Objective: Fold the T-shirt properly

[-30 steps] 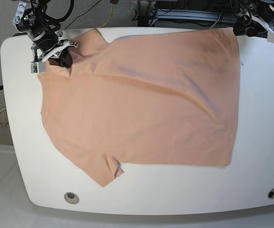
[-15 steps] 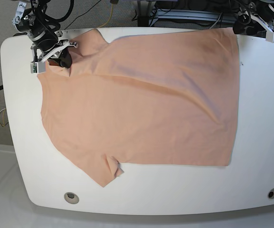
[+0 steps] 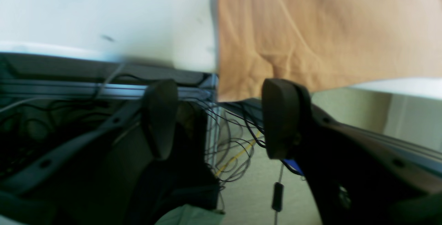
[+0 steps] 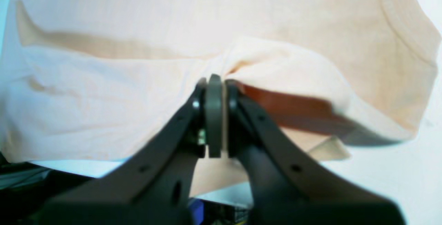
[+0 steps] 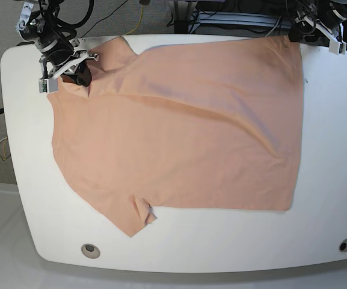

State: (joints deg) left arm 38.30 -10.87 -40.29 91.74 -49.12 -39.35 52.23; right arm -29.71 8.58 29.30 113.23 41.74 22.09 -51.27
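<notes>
While right fingers (image 4: 214, 114) pinching T-shirt (image 5: 179, 132), left fingers (image 3: 276, 114) wide apart, seemingly empty.

- A salmon-pink T-shirt (image 5: 179, 126) lies spread across most of a white table (image 5: 329, 150); its long straight hem runs along the table's right side, one sleeve points toward the near edge at the lower left, another reaches the far edge at the upper left
- Soft creases cross the cloth diagonally from the far left toward the right hem
- The right gripper (image 5: 79, 75) sits on the shirt's far-left corner, dark between white brackets; the fabric bunches slightly there
- The left gripper (image 5: 317, 27) hangs at the table's far right corner, just beyond the shirt's corner
- Cables (image 5: 131, 15) trail behind the far edge; two round ports (image 5: 90, 250) mark the near edge
</notes>
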